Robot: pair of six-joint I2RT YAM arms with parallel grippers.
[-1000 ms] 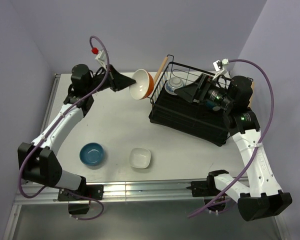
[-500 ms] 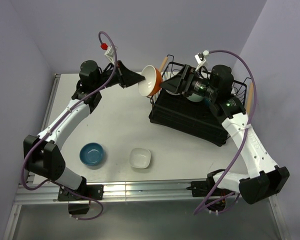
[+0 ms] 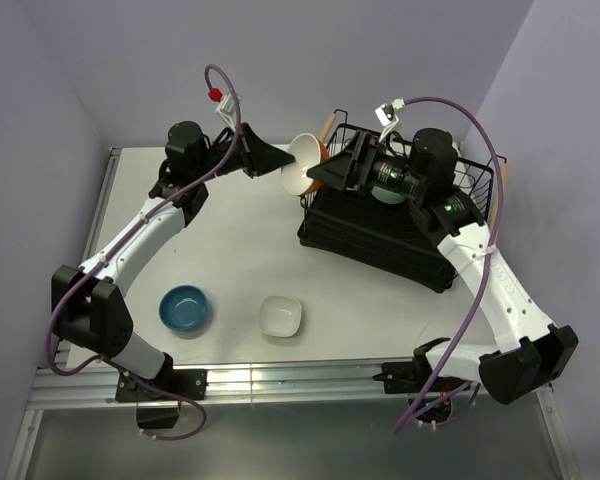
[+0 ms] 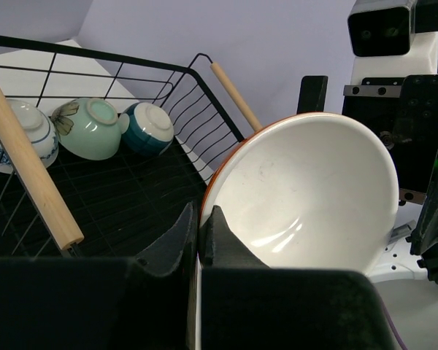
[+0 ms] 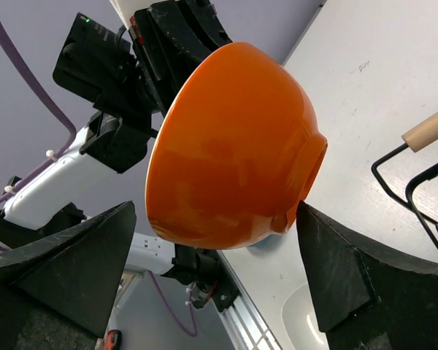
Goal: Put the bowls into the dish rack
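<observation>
My left gripper (image 3: 283,160) is shut on the rim of the white bowl with orange outside (image 3: 306,163) and holds it tilted in the air at the left end of the dish rack (image 3: 380,230). In the left wrist view the jaws (image 4: 201,226) pinch the rim of that bowl (image 4: 306,197). My right gripper (image 3: 325,173) is open, with its fingers either side of the bowl's orange base (image 5: 233,146) and not closed on it. In the rack lie a patterned bowl (image 4: 22,135), a mint green bowl (image 4: 91,127) and a blue bowl (image 4: 150,125).
A blue bowl (image 3: 183,307) and a squarish white bowl (image 3: 280,316) sit on the table near the front. The rack's left wooden handle stands close to the held bowl. Walls close in behind and at both sides.
My left arm has carried the orange-backed bowl rightward to the rack's end. My right gripper has swung out of the rack leftward to straddle the bowl's base.
</observation>
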